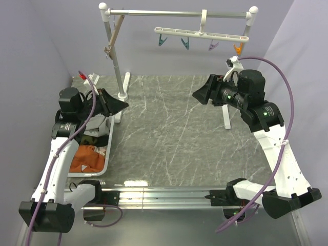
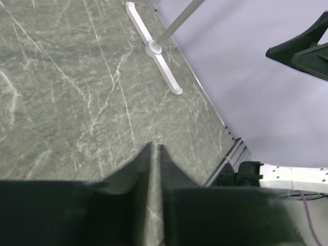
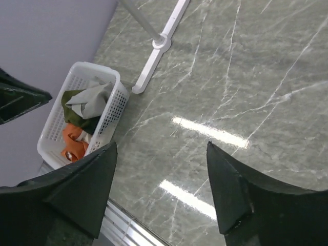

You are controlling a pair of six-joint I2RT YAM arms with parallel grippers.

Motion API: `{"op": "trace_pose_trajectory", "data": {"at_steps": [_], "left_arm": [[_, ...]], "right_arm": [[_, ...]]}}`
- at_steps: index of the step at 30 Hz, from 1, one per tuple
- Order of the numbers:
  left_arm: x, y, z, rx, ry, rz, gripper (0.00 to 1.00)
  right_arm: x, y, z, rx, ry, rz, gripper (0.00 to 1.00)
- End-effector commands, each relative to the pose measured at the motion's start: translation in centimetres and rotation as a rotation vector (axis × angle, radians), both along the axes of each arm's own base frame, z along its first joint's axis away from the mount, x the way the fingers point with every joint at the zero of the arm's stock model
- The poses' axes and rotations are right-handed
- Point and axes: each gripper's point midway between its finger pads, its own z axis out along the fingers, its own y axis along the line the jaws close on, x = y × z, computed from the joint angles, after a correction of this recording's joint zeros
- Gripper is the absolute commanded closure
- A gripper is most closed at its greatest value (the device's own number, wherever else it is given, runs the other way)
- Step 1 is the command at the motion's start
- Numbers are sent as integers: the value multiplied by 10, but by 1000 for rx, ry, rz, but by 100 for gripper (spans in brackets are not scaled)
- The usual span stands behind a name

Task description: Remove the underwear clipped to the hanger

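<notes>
Two briefs show from where I stand, both lying in the white basket (image 3: 114, 110) at the left edge of the table (image 1: 169, 128). What looks like the light grey brief (image 3: 91, 98) is on top, with the dark olive green brief (image 3: 77, 114) under it, touching the orange cloth (image 3: 73, 141). I cannot pick out the black brief in that pile.

The clip hanger (image 1: 202, 34) hangs from the rack (image 1: 179, 12) at the back, and all four of its clips (image 1: 185, 44) dangle with nothing in them.

The left gripper (image 2: 154, 148) hovers near the basket with its fingers pressed together on nothing. The right gripper (image 3: 161, 146) hangs over the right side of the table, fingers spread wide and holding nothing, well below the hanger.

By my reckoning the unclipping itself is finished. All the next move calls for is bringing both arms back to rest, clear of the rack's post and the basket's rim.
</notes>
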Motion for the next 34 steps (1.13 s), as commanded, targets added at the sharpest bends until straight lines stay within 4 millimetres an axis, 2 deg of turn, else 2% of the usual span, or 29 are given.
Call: {"op": "trace_pose_trajectory", "data": {"at_steps": [1,3,4,5,14,17,20,24,30,34], "left_arm": [[0,-6,25,-27,-57,-47,74],[4,-6,29,-28,-63,-38,40],[5,-6,29,-29,-61,-41,1],[5,-6,31,-29,-67,-42,1],[17,-6,36,-31,-75,-34,0],[17,-5,39,-24,-80,-26,0],[18,-4,40,-20,-78,-17,1],[19,-5,39,-39,-63,-19,1],[16,-3,52,-32,-85,0,1],[13,2,51,-15,-93,33,1]], "right_arm": [[-4,3,19,56,-13,4,21],[-6,-2,27,59,-29,-26,14],[-8,-4,31,62,-44,-33,7],[-13,-6,35,71,-61,-37,0],[-35,-10,74,147,-169,-29,0],[-41,-8,81,164,-176,-13,0],[-46,-5,83,181,-189,9,0],[-43,-3,80,183,-179,17,0],[-52,0,97,197,-216,61,0],[-57,-2,97,200,-203,52,0]]}}
